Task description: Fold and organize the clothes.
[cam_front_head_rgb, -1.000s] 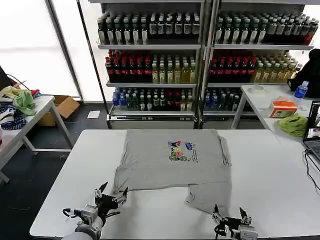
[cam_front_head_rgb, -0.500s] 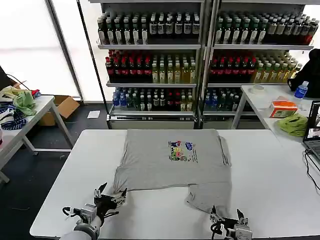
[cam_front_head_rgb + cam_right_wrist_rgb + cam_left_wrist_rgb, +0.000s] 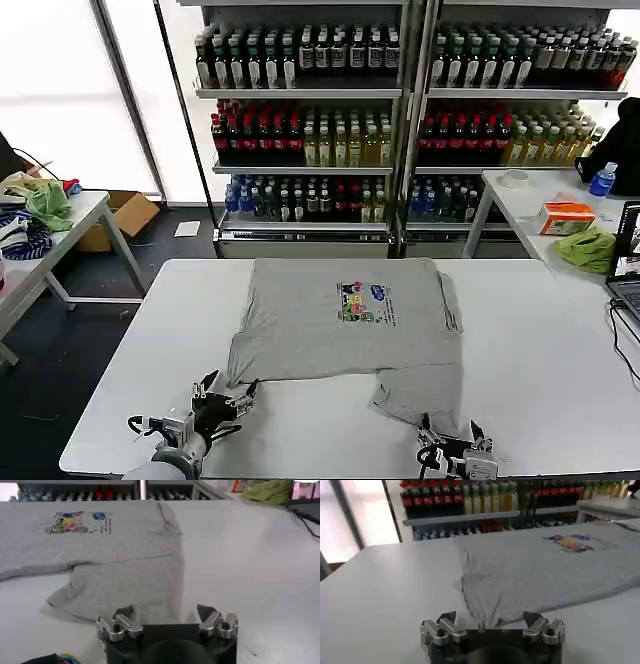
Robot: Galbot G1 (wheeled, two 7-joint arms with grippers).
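Setting: white desk stood before shelves of bottled drinks, with side tables at either edge of the room.
Shirt position: the grey T-shirt lay spread on the middle of the desk, collar end toward the right, hem side toward the left.
Shirt look: chest print faced up; one sleeve lay spread toward the robot on the robot's right, and the left hem corner lay slightly wrinkled.
Left gripper: the left gripper hovered just at the near-left corner of the shirt, fingers apart, holding nothing.
Right gripper: the right gripper hung low at the desk's near edge, just beside the sleeve, fingers apart and empty.
Risk: a pinch on the sleeve would likely catch only the top layer, so the fold would drag crooked.
Risk, left: the hem corner could slip from a shallow grasp, since the thin cotton lay flat against the desk.
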